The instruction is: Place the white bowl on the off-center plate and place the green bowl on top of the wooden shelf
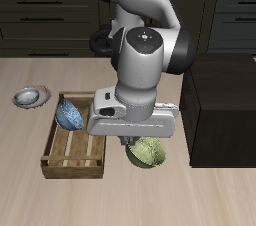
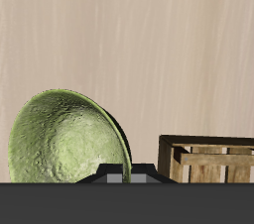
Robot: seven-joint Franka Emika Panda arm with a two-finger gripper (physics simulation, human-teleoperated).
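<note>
A pale wood desk (image 1: 30,140) runs in front of dark cabinets with drawers. Nearest the front edge sits a slatted crate (image 1: 73,153), with a blue-patterned bowl (image 1: 70,115) resting tilted at its back end. Just beside the crate, the green bowl (image 1: 146,152) shows below the arm's wrist, tilted in the wrist view (image 2: 64,139) so that its mottled inside faces the camera; whether it rests on the desk or hangs above it cannot be told. The tool (image 1: 135,138) is right over the bowl's rim, and its fingertips, showing at the bottom of the wrist view, are closed on the rim, holding the bowl. Bare desk lies open in front of the bowl and between it and the shelf (image 1: 222,110), a tall dark box at the desk's edge with a flat top. To the left of the crate's back end, the white bowl (image 1: 30,97) sits in a pink-rimmed plate.
</note>
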